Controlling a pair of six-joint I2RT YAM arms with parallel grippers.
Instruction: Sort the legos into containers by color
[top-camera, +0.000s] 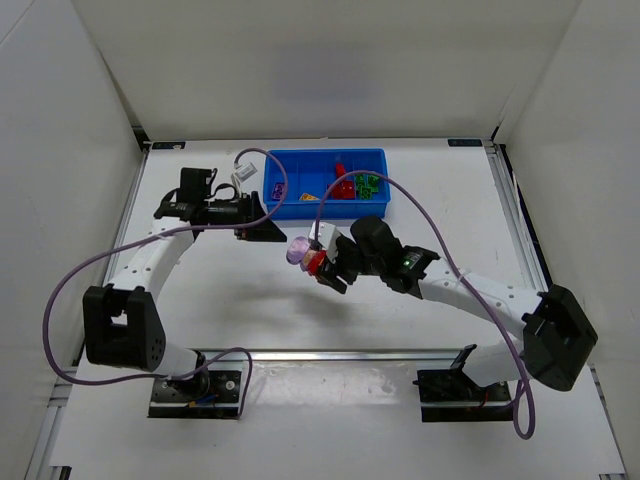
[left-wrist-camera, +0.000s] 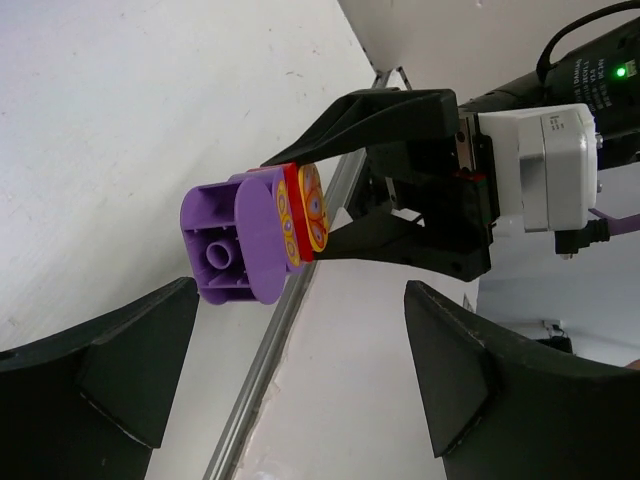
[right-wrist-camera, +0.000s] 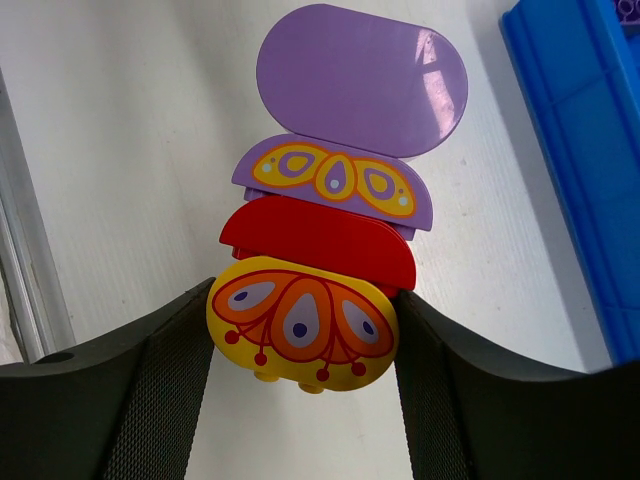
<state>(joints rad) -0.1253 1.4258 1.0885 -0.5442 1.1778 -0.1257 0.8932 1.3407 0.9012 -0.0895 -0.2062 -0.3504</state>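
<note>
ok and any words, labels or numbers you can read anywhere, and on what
On the black arm housing by the green light: white print, too blurred to read.
On the stacked legos in the right gripper: painted patterns only, no letters.
Nothing else legible.

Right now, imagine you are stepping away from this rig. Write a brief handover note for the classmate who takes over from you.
Left gripper: open, empty, facing the stack.
Right gripper: shut on the stack of joined purple, red and yellow legos, on the near side of the blue tray.
Done: the tray holds, left to right, a purple lego, an orange one, red ones and green ones.
Left: pull the stack apart, then drop each piece with its colour.
</note>
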